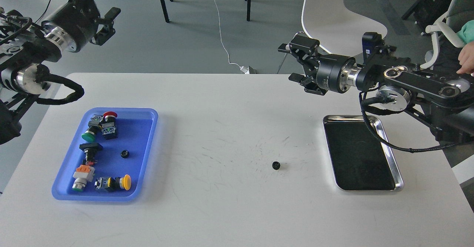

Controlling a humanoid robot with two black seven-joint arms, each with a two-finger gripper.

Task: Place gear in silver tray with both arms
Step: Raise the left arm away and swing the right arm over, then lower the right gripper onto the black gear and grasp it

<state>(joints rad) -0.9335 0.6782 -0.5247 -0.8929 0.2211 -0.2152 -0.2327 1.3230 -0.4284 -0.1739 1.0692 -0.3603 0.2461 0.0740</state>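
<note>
A small black gear (276,165) lies alone on the white table, a little left of the silver tray (389,150). The tray's dark floor holds nothing. My right gripper (291,62) hangs open and empty over the table's far edge, pointing left, up and to the left of the tray and well above the gear. My left gripper (107,24) is high at the upper left, beyond the table's edge and over the floor. It is open and holds nothing.
A blue tray (148,143) at the left holds several push-button switches and a small black part (124,153). A white chair (333,21) and chair legs stand behind the table. A person's hand (466,59) shows at the right edge.
</note>
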